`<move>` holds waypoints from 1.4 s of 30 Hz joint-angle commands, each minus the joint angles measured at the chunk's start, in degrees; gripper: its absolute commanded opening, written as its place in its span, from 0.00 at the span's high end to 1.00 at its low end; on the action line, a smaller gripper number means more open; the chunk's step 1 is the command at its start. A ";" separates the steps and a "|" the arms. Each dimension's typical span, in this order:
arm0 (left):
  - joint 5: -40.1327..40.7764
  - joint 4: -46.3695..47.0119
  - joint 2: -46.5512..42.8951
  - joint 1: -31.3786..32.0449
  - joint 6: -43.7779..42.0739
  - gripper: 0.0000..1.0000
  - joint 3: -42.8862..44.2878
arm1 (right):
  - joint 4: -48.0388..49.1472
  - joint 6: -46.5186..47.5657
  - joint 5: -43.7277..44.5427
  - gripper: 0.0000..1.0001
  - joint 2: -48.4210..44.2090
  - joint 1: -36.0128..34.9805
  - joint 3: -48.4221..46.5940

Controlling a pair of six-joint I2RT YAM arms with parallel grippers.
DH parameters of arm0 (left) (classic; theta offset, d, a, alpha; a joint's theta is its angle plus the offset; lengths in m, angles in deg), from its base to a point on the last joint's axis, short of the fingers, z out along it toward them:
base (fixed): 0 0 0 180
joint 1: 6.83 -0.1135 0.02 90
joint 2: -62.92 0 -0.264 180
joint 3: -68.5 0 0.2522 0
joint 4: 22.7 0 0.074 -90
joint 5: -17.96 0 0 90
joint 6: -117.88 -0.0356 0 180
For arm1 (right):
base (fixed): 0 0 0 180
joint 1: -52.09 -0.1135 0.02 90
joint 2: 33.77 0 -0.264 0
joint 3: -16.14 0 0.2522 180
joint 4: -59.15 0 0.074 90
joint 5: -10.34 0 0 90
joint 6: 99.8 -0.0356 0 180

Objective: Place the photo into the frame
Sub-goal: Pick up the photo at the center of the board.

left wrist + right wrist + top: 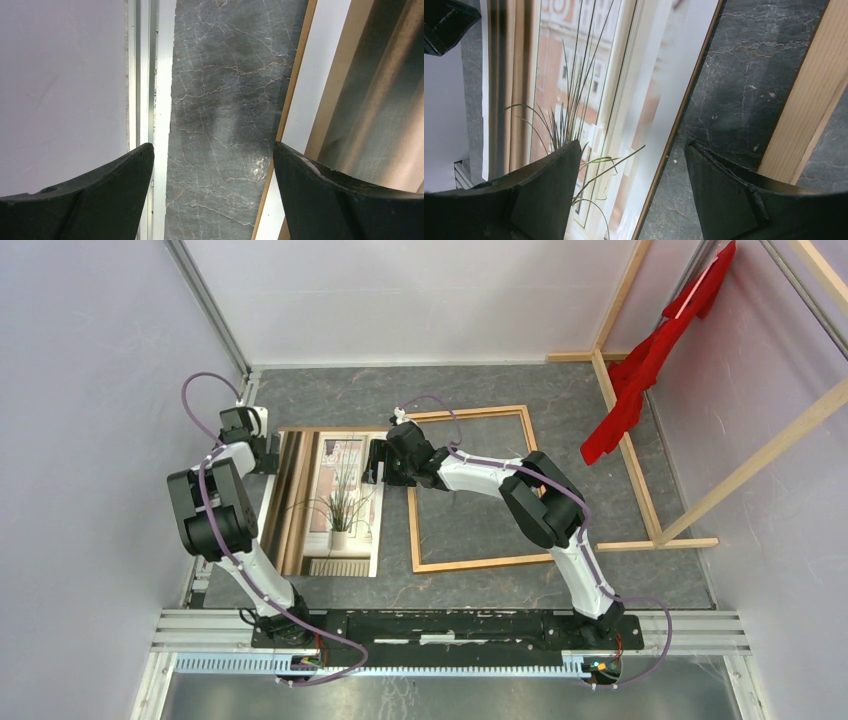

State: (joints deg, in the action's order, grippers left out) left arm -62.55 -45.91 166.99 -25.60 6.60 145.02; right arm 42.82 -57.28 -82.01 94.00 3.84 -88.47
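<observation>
R gripper (631, 150) spread astride photo (574, 90) edge — L gripper (212, 147) spread too; only top view shows whole frame (480, 563).

Bright, even light; soft shadow on the dark grey marbled tabletop (220, 125); white glare washes the glossy beige-brown plant photo (659, 65); wrist views slightly soft.

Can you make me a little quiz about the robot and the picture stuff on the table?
1. True or false: the photo is already inside the frame.
2. What colour is the cloth hanging on the right? A red, B blue, C green.
3. Fill in: the left claw and the right claw are both ____.

Key: 1 false, it lies beside the frame. 2 A. 3 open.
</observation>
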 commanded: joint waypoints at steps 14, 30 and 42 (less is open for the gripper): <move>-7.17 -3.02 -4.89 4.58 3.61 0.05 -6.43 | -2.70 0.04 -0.40 0.18 1.43 0.45 -1.52; -6.67 -3.05 -3.15 5.14 1.53 0.05 -8.62 | 1.67 -0.50 -1.55 0.21 -1.87 -0.24 -0.04; -6.09 -2.90 -2.08 5.64 1.15 0.05 -8.80 | -2.56 4.72 1.55 0.22 -1.19 -2.94 -6.87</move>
State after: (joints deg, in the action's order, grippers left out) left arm -68.10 -45.13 161.90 -20.57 8.33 138.14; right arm 39.85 -55.42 -81.57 94.02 2.82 -90.42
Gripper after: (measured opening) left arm 0.949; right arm 0.787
